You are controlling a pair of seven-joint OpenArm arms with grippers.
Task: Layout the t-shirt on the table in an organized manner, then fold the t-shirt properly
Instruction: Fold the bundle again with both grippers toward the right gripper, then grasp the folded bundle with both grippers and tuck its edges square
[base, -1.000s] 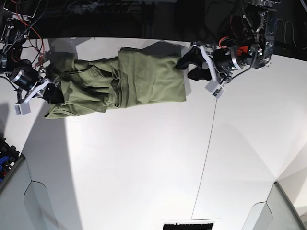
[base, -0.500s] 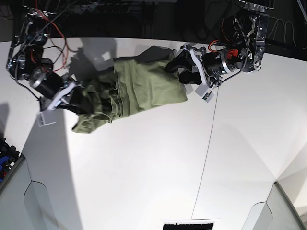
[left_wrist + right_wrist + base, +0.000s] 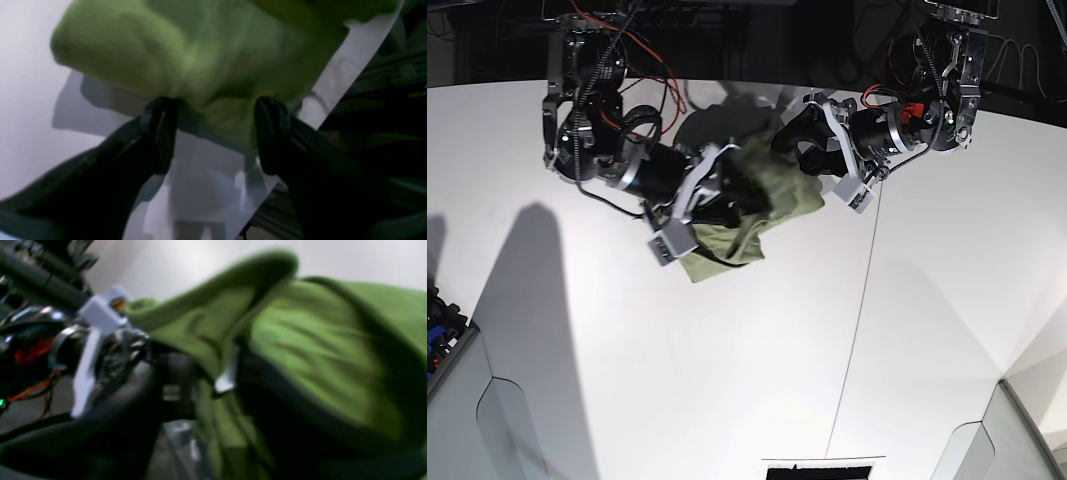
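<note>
The olive-green t-shirt [image 3: 739, 238] lies bunched in a thick heap near the back middle of the white table [image 3: 727, 380], one half folded over the other. My right gripper [image 3: 725, 195] sits on the heap's left side. In the right wrist view its dark fingers [image 3: 267, 413] stand apart, with blurred green cloth [image 3: 317, 350] draped between and over them. My left gripper [image 3: 795, 150] is at the heap's right edge. In the left wrist view it [image 3: 215, 133] is open, its fingertips [image 3: 160, 130] touching the shirt's rounded fold [image 3: 186, 56] without clamping it.
A thin dark seam [image 3: 857, 330] runs across the table on the right. Dark frame and cables [image 3: 757, 30] line the back edge. Grey panels [image 3: 517, 430] sit at the front corners, a blue object [image 3: 439, 325] at the left edge and a black block [image 3: 817, 470] at the front.
My right arm has swept right across the table, dragging the shirt's left half over onto the right half. Its fingers have parted. My left gripper has stayed open by the right edge.
</note>
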